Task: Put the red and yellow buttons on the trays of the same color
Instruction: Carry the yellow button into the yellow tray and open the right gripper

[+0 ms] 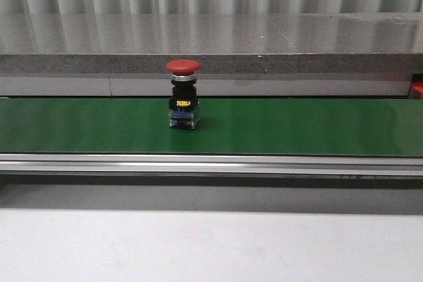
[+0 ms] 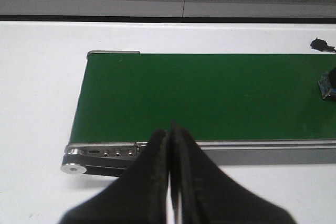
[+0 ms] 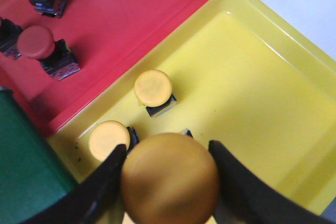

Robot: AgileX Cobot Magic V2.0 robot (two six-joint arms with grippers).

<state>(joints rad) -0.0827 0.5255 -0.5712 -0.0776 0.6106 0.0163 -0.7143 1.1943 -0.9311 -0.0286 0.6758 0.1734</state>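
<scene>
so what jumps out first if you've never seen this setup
A lone red button stands upright mid-way along the green conveyor belt. The right hand grips a yellow button over the yellow tray, which already holds two, beside the red tray with red ones.

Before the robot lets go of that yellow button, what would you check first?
1. Right gripper has the yellow button between its fingers: ok.
2. Button is over the yellow tray, not the red tray: ok.
3. Height above the tray floor: still high.
4. Room beside the two yellow buttons already there: tight, cannot tell.
5. Red button stands upright on the green belt: ok.
6. Left gripper is shut, empty: ok.
</scene>
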